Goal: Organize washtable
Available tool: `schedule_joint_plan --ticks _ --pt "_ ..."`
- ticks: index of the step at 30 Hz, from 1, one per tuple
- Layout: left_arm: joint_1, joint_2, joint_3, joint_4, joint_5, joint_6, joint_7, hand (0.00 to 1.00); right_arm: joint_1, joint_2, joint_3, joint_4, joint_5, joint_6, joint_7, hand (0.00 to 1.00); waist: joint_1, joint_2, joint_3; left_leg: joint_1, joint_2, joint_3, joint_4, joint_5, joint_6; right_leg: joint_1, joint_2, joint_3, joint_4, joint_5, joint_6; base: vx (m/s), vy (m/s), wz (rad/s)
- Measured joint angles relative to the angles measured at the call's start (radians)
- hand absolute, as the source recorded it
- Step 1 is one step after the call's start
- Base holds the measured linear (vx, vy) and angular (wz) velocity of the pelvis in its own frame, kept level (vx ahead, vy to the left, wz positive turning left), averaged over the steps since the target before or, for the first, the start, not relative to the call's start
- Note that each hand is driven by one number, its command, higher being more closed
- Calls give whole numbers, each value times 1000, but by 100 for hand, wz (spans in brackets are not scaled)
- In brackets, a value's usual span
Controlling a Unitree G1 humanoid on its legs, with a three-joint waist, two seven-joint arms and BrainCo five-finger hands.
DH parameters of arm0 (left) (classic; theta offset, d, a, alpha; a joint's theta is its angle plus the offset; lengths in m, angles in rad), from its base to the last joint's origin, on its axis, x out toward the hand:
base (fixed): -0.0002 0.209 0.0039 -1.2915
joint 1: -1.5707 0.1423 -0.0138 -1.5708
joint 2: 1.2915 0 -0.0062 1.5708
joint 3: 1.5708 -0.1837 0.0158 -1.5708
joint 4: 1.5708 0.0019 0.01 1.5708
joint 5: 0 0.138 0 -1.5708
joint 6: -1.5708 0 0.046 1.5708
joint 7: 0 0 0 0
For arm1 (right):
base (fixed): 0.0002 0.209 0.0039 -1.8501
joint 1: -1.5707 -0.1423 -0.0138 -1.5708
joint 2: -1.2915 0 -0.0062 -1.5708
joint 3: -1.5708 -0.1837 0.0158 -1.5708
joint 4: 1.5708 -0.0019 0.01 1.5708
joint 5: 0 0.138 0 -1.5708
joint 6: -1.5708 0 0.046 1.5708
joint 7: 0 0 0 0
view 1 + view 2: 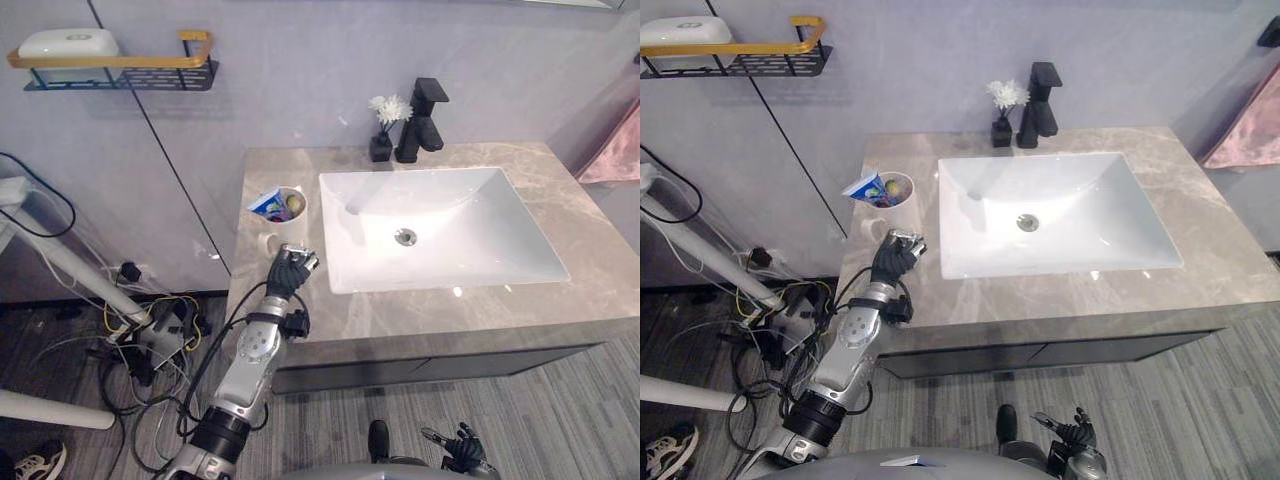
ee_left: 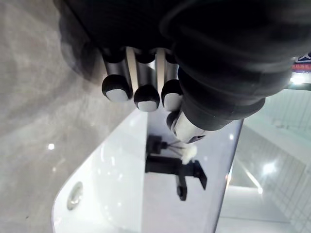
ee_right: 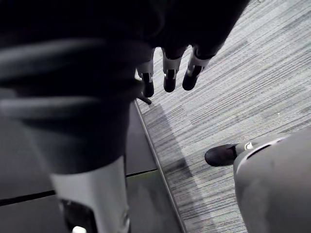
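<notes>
Cup point(image 1: 279, 207) left of basin point(image 1: 440, 230), counter point(image 1: 450, 320) front open

The left hand point(image 1: 289, 272) wears a dark ribbed cover over silver fingers point(image 2: 146, 73). Under them the countertop point(image 1: 600, 290) is grey-beige stone with pale veining. Just past the fingertips, a white cup point(image 1: 285, 225) holds a blue tube point(image 1: 268, 206) and something that looks yellow-green. Beyond lie a plain white basin point(image 1: 470, 215), a black tap point(image 1: 422, 120), a white flower point(image 1: 390, 108) and a black vase point(image 1: 381, 147).
</notes>
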Motion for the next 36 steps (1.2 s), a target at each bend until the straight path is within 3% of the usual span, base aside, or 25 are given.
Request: schedule_joint_plan --ticks 15,36 --pt "-36 3 26 37 1 9 21 100 0 0 -38 7 0 2 1 0 -2 0 0 14 -2 4 0 0 0 5 0 1 0 0 0 2 1 -1" --pt "-228 9 137 265 38 26 73 100 35 -35 -81 84 -3 31 5 0 -26 7 4 19 0 29 -7 -2 -3 -2 3 26 0 1 1 1 3 -3"
